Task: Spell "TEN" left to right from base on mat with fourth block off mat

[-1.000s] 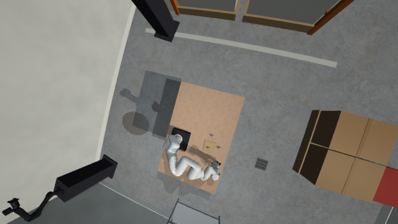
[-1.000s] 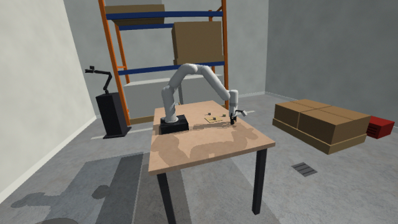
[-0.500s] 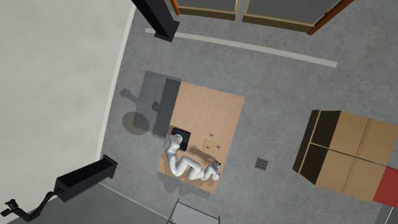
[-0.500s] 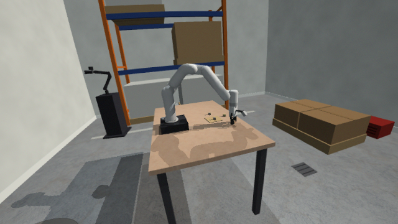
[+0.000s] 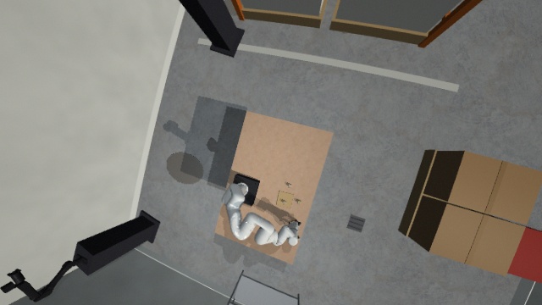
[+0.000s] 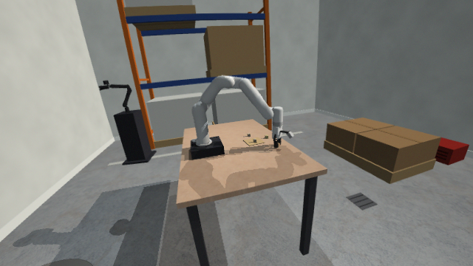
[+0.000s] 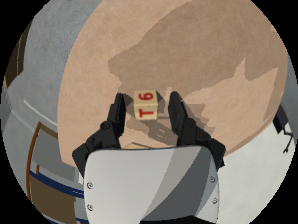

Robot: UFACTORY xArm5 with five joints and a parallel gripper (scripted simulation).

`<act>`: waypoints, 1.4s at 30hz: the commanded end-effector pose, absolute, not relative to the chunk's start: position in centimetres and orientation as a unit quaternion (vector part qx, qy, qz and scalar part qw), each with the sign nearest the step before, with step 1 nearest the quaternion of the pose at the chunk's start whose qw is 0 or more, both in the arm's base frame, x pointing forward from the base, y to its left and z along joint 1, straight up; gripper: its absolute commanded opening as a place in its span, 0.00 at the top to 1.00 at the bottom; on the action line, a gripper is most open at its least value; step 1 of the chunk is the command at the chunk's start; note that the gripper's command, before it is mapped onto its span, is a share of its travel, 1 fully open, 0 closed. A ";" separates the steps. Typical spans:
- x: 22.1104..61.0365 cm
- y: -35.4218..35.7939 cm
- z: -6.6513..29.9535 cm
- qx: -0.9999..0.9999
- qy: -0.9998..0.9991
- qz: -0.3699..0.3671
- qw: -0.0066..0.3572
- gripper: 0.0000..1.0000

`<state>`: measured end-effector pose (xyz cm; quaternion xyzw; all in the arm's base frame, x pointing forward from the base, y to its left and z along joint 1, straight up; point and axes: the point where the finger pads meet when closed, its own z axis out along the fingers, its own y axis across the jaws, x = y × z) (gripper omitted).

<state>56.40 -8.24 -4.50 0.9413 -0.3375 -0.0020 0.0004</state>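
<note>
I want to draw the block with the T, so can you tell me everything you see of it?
The block is a small cube, pale tan like wood. Two faces show in the wrist view: one has a red 6, the other a red T lying on its side. It is off the mat, above or on the table; I can't tell which. It sits between the open jaws, with a gap on each side, so neither touches it.

The lettered block (image 7: 146,105) is pale cream with a red T and a red 6. The mat (image 5: 280,204) (image 6: 248,143) is yellowish tan, the table (image 5: 279,144) (image 6: 236,175) (image 7: 90,95) faintly mottled peach.
</note>
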 end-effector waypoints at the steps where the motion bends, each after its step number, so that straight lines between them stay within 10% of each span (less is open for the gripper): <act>1: 56.6 -8.3 -4.3 0.941 -0.338 0.000 0.000 0.37; 3: 56.6 -8.3 -4.3 0.941 -0.338 0.000 0.000 0.37; 4: 56.6 -8.3 -4.3 0.941 -0.338 0.000 0.000 0.58; 20: 56.6 -8.3 -4.3 0.941 -0.338 0.000 0.000 0.58; 21: 56.6 -8.3 -4.3 0.941 -0.338 0.000 0.000 0.79; 42: 56.6 -8.3 -4.3 0.941 -0.338 0.000 0.000 0.79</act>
